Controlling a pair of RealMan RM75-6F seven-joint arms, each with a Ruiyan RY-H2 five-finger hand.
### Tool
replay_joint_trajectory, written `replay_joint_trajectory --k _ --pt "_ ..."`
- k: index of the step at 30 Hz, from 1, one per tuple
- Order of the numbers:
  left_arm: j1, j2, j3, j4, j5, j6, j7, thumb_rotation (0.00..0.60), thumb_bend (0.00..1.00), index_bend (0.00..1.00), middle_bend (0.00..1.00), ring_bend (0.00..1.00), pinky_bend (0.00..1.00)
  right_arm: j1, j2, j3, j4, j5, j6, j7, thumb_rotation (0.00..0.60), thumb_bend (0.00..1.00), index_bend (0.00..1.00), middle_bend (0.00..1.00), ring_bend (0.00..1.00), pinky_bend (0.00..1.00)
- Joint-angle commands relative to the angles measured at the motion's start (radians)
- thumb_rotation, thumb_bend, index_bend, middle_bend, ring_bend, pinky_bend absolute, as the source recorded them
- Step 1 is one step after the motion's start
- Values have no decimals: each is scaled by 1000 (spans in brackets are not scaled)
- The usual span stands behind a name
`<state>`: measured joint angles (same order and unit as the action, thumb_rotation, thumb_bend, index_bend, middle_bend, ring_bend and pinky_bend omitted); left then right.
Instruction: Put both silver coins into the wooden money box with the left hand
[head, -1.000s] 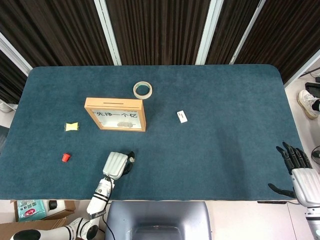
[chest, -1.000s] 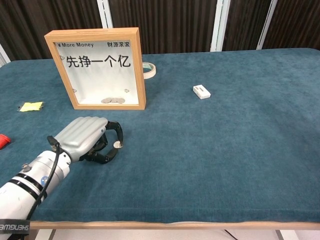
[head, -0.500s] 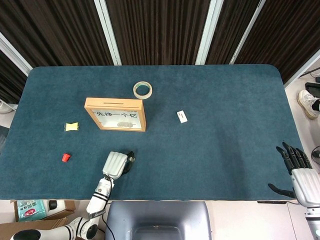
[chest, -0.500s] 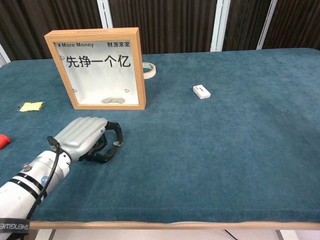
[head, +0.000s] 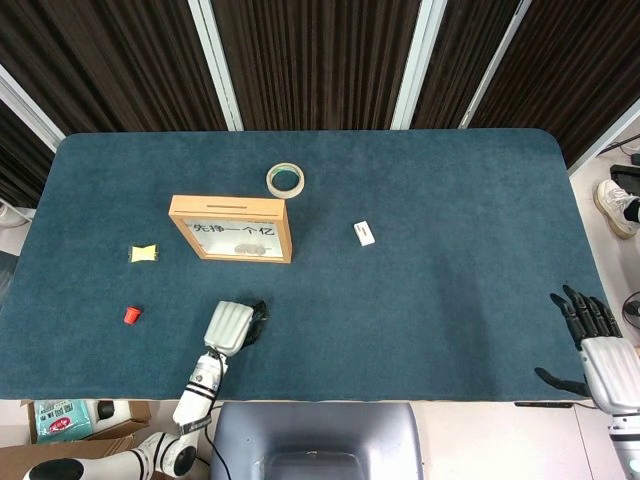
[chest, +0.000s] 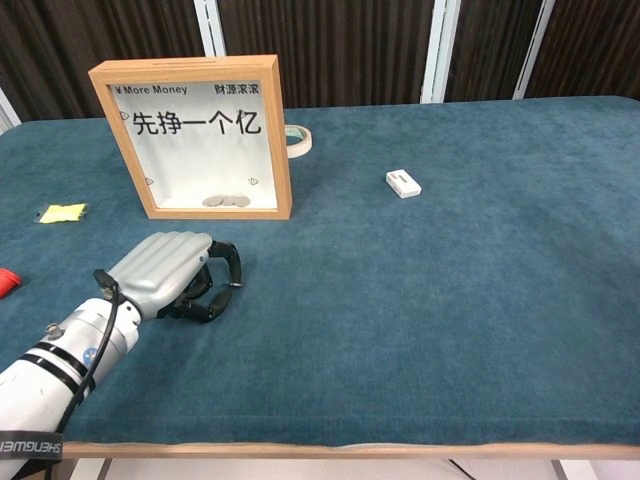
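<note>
The wooden money box (head: 230, 204) stands upright at mid-left of the table, and its glass front (chest: 190, 135) shows several silver coins (chest: 225, 201) lying at the bottom. My left hand (chest: 175, 272) rests low on the cloth in front of the box, fingers curled in. A silver coin (chest: 230, 287) shows edge-on, pinched at the fingertips just above the cloth. From above, the left hand (head: 230, 327) hides that coin. My right hand (head: 597, 345) hangs off the table's right edge, fingers spread and holding nothing.
A tape roll (head: 286, 180) lies behind the box. A small white block (head: 364, 233) lies right of the box. A yellow scrap (head: 144, 254) and a small red piece (head: 131, 315) lie at the left. The table's near edge (chest: 340, 440) is close to my left forearm.
My left hand has shifted slightly left and away from the near edge, its fingers closing tighter. The coin has gone from flat and plainly visible to edge-on between the fingertips. The right hand is still.
</note>
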<state>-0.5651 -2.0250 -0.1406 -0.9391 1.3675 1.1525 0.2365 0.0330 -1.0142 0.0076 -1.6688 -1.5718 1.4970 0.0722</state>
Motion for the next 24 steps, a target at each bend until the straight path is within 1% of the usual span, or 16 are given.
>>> replay_joint_trajectory --k 1,14,24 --pt "-1 -1 -1 4 3 4 -6 600 394 531 1000 1000 1000 1 0 1 0 2 -2 -1 600 99 0 0 0 0" --pt "-1 1 -6 8 14 20 -21 600 393 533 1000 1000 1000 1 -1 1 -2 3 -4 -4 600 99 0 0 0 0" --pt "-5 0 -10 10 14 19 -24 600 444 562 1000 1000 1000 1 -1 1 -2 5 -6 -8 600 99 0 0 0 0"
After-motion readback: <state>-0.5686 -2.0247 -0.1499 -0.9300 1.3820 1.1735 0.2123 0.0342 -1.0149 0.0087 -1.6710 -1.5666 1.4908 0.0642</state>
